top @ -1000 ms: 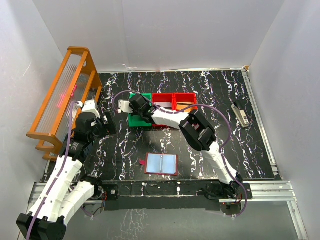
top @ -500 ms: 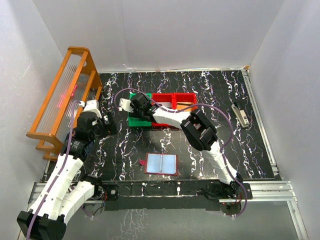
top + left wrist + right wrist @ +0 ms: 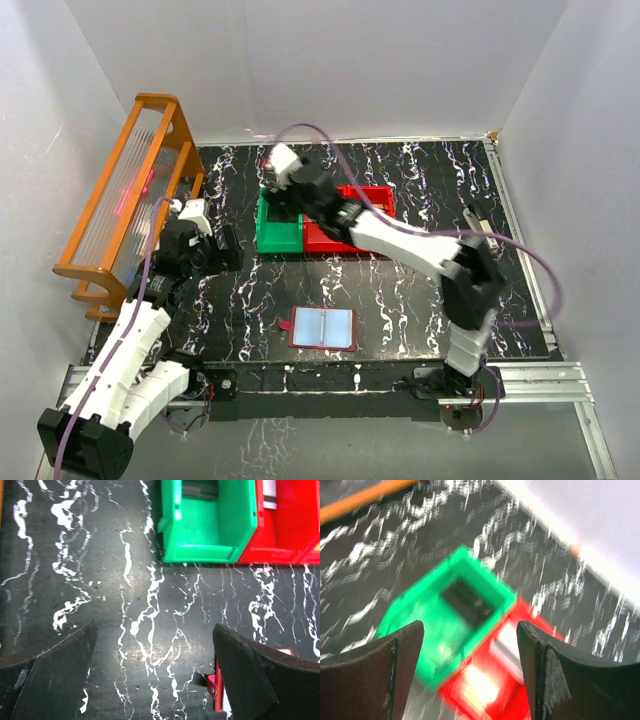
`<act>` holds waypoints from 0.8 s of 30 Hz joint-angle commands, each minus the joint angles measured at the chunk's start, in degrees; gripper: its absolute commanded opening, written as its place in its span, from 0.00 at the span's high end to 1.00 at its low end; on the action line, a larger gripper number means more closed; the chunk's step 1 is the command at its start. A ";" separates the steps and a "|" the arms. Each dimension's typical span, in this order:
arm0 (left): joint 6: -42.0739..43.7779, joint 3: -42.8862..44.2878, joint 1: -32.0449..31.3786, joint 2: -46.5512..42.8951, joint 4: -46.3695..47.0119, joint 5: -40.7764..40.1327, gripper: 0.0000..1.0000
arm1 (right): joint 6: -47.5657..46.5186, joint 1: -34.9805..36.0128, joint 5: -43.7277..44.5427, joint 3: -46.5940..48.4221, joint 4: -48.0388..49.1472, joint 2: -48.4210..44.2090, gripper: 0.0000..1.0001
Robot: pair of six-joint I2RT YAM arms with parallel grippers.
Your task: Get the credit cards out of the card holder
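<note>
**Top external.** Card holder (image 3: 322,328) lies open flat, pale sleeves up, close to the near edge of the table (image 3: 420,300) and well apart from both arms. Bare tabletop lies on every side of it. Green bin (image 3: 278,232) touches the red bins (image 3: 345,238) at mid-table. Right gripper (image 3: 287,200) hangs above the green bin. Left gripper (image 3: 228,248) is near the orange rack (image 3: 125,190) (red marks on it, too blurred to read).

**Left wrist.** Left gripper (image 3: 150,675) is spread wide with bare tabletop between the fingers (image 3: 50,680). A red corner of the card holder (image 3: 218,689) shows just beside the right finger.

**Right wrist.** Much blurred. Right gripper (image 3: 470,665) is spread, nothing pinched. The green bin (image 3: 420,615) below holds a dark flat item (image 3: 467,602) (card or not, cannot tell). No credit cards can be made out for certain.
</note>
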 commanded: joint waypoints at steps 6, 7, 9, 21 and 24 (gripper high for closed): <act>-3.54 -2.48 0.21 2.98 4.72 23.66 0.03 | 55.87 -0.46 -1.62 -38.44 -7.54 -34.86 0.32; -5.54 -3.40 0.20 2.91 6.11 27.24 0.05 | 59.72 -0.49 -3.73 -42.21 -7.61 -37.61 0.33; -9.97 -5.49 0.18 2.35 8.48 32.89 0.07 | 68.41 -0.46 -9.27 -50.24 -4.53 -43.01 0.36; -15.90 -5.37 -13.20 4.01 6.92 33.33 0.10 | 81.95 -0.38 -17.13 -68.67 2.92 -57.39 0.43; -17.56 -4.66 -19.50 6.77 7.54 28.46 0.11 | 82.69 -0.42 -17.95 -68.96 2.94 -56.13 0.45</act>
